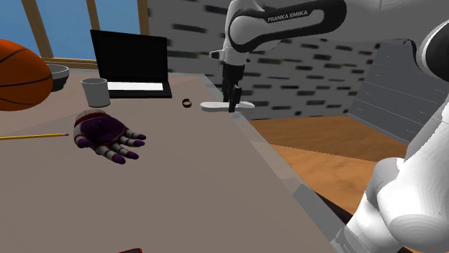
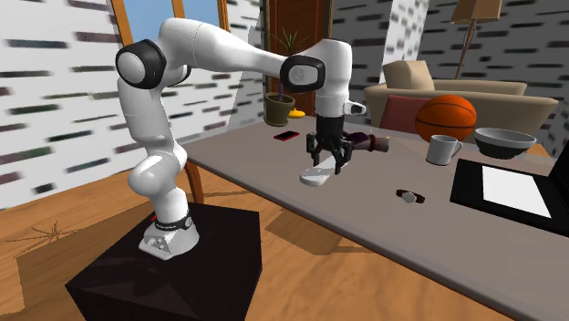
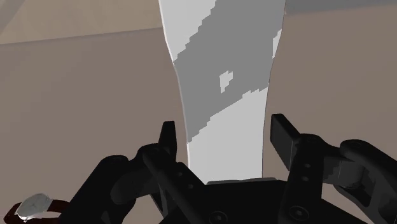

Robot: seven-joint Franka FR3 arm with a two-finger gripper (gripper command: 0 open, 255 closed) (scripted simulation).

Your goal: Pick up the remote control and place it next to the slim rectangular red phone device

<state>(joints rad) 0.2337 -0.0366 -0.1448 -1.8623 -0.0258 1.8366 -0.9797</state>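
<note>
- My all-black two-finger gripper [image 3: 222, 132] is open, its tips on either side of the long white remote control [image 3: 222, 70], not touching it.
- My white arm [image 1: 288, 21] reads "FRANKA EMIKA".

Verify the following quantities on your table [image 1: 216, 180]: one white remote [image 1: 212, 106], one red phone [image 2: 287, 136], one black laptop [image 1: 133, 61], one mug [image 1: 95, 92], one bowl [image 1: 57, 71], one orange basketball [image 1: 18, 75], one yellow pencil [image 1: 32, 136], one purple glove [image 1: 104, 135], one wristwatch [image 1: 186, 103], one potted plant [image 2: 279, 108].

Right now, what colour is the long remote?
White, the long slim remote, with grey shading; wrist view shows it best.
</note>
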